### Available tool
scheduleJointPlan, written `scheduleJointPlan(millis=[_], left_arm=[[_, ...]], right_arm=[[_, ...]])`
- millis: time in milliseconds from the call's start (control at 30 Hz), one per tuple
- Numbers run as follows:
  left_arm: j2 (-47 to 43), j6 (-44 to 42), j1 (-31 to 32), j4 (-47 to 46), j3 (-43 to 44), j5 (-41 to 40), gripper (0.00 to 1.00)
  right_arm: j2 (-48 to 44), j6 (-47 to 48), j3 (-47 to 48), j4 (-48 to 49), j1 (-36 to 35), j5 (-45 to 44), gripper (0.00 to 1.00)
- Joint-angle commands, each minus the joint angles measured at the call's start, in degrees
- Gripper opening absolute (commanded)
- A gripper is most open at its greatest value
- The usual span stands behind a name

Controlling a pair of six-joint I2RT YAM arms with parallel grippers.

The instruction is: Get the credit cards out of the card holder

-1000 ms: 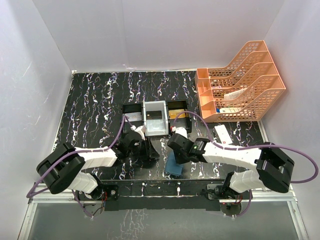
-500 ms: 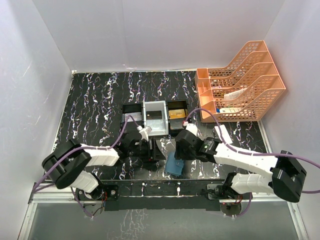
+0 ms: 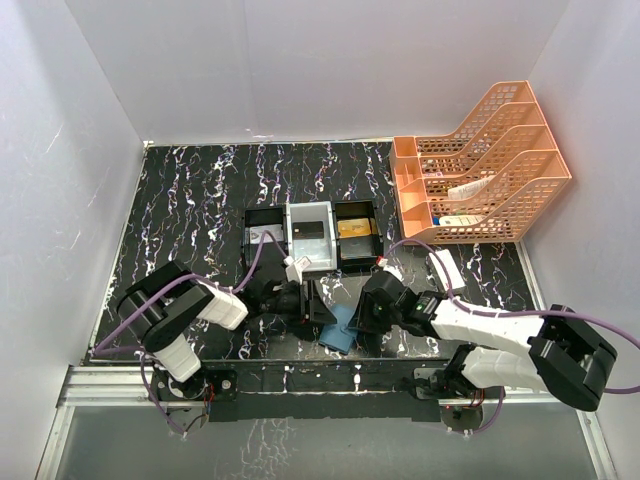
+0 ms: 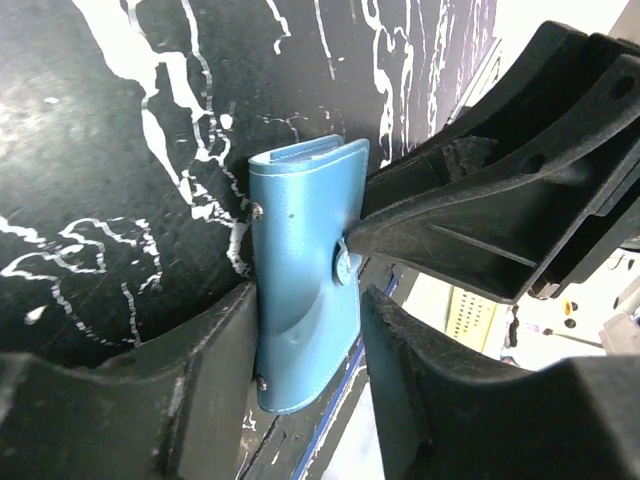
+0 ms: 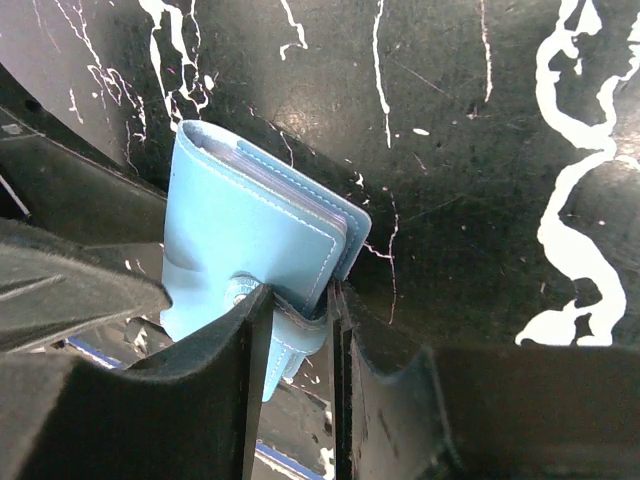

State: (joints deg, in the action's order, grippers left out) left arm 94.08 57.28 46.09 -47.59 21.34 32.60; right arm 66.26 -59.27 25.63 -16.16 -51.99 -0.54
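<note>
Found the card holder (image 5: 250, 235) closed, lying flat on the black marbled table (image 3: 190, 200), close to the near edge and between the two arms. Saw the right gripper (image 5: 302, 300) slightly open on the snap tab (image 5: 290, 335), just beside the stud. Saw the left gripper (image 4: 308, 330) with jaws apart, one on each side of the holder's body. Could not tell whether they pressed it. Made out what looked like thin card edges (image 5: 300, 192) layered inside the fold, none drawn out yet.

Judged the step in hand to be popping the snap. Reckoned it called for a firm left-hand clamp on the body first, low and clear of the tab. Then would have peeled the tab away from the stud rather than dragged it sideways. Expected the soft cover to flex and slip, so a short, steady pull seemed best.

Noted tight quarters: both wrists nearly touching over the holder, the table's front lip just behind. Marked a spill off that lip as the main risk. Saw the three-compartment tray (image 3: 292, 235) near, farther from the bases, with a gold-tan card (image 3: 353, 227) in its right bay. Saw bare tabletop to the left, and the orange file rack (image 3: 480, 170) well apart at far right.
</note>
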Motion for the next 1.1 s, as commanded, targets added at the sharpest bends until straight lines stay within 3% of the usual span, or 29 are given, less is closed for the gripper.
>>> scheduleJointPlan(millis=[0, 133, 267, 500, 700, 1067], left_arm=[[1.42, 1.58, 0.65, -2.15, -2.15, 0.38, 0.39], [-1.56, 0.64, 0.67, 1.01, -2.38, -1.86, 0.14], [-5.60, -1.60, 0.67, 6.04, -1.70, -5.04, 0.00], [-13.20, -4.28, 0.67, 17.27, -0.31, -13.76, 0.00], [-17.87, -6.27, 0.74, 25.16, 1.54, -18.71, 0.00], [-20.31, -7.34, 0.83, 28.60, 2.41, -19.90, 0.00]], right_arm=[[4.18, -1.76, -2.65, 7.50, -0.31, 3.03, 0.26], [4.05, -0.23, -0.23, 5.59, -0.14, 1.15, 0.27], [2.61, 2.11, 4.25, -0.79, -0.04, -2.14, 0.34], [0.96, 5.95, 12.20, -11.07, -0.04, -4.47, 0.43], [5.29, 8.04, 16.20, -7.31, -1.29, 0.29, 0.41], [15.73, 7.31, 21.94, -6.25, -3.67, -1.56, 0.42]])
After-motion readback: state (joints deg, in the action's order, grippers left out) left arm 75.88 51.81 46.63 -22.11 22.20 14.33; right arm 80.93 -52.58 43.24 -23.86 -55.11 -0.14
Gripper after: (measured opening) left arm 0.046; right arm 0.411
